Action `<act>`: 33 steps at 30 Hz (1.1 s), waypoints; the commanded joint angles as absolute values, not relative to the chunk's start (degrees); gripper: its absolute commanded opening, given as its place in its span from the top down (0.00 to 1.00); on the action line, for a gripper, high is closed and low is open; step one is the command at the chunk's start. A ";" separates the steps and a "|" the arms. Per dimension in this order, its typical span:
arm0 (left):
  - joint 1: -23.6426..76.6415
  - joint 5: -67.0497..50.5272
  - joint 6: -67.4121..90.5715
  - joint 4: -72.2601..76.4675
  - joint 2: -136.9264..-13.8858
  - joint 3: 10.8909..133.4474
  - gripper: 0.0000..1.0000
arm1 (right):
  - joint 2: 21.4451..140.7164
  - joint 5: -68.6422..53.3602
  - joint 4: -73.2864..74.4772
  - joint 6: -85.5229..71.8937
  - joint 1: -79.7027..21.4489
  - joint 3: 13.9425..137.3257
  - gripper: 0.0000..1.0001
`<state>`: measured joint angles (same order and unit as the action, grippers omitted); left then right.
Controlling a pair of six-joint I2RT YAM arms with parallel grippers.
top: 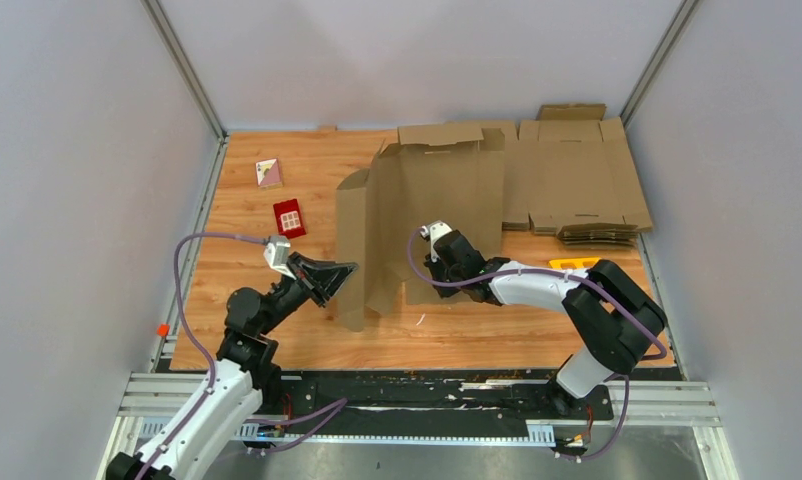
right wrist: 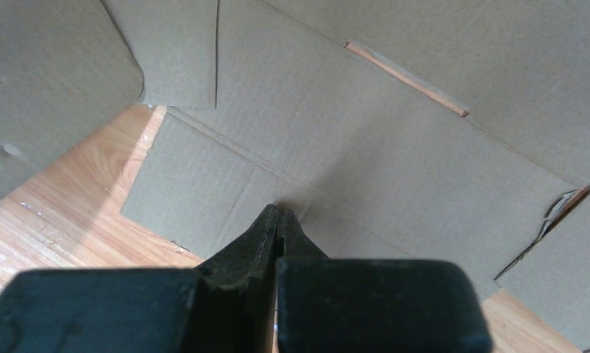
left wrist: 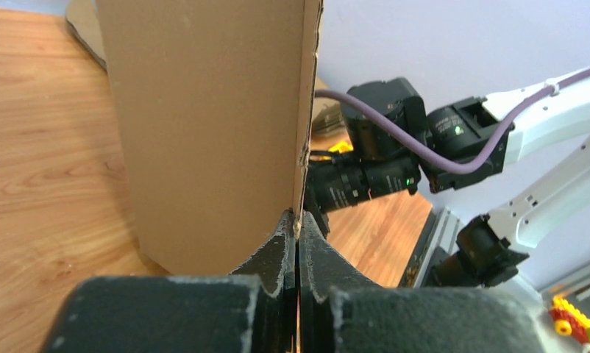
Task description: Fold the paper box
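The paper box is a large brown die-cut sheet standing half upright in the middle of the table, its panels bent round like a screen. My left gripper is shut on the near vertical edge of its left flap. In the left wrist view that flap rises straight out of the closed left gripper. My right gripper is shut with nothing between its fingers. In the right wrist view its tips press against a creased inner panel of the sheet.
A pile of flat cardboard sheets lies at the back right. A small red box and a small pink box sit to the left of the sheet. A yellow object lies by the right arm. Grey walls close in three sides.
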<state>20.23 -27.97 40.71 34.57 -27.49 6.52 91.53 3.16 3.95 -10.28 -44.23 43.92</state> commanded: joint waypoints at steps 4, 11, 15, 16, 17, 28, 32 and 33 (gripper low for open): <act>27.17 -25.28 29.36 17.28 -30.22 10.50 1.00 | 90.79 9.84 5.25 -12.03 -44.13 43.51 1.00; 32.64 -23.35 26.27 18.67 -36.35 10.60 1.00 | 91.51 12.23 6.43 -13.50 -43.72 44.03 1.00; 33.72 -23.45 25.75 18.14 -38.78 11.30 1.00 | 91.20 13.24 6.52 -14.18 -43.30 43.87 1.00; 33.87 -23.66 25.77 18.00 -38.98 11.53 1.00 | 91.03 13.51 6.48 -14.42 -43.13 43.78 1.00; 33.98 -24.15 25.94 18.08 -39.18 11.78 1.00 | 90.98 13.82 6.63 -14.70 -43.01 43.73 1.00; 34.57 -19.83 25.96 14.60 -40.01 13.23 1.00 | 91.45 18.05 8.40 -17.59 -41.51 44.01 1.00; 37.97 -17.05 24.02 16.58 -45.54 12.38 1.00 | 91.70 17.78 7.97 -18.11 -40.92 43.77 1.00; 38.85 -16.12 23.45 16.45 -47.58 12.62 1.00 | 91.87 17.20 7.84 -18.07 -40.81 43.81 1.00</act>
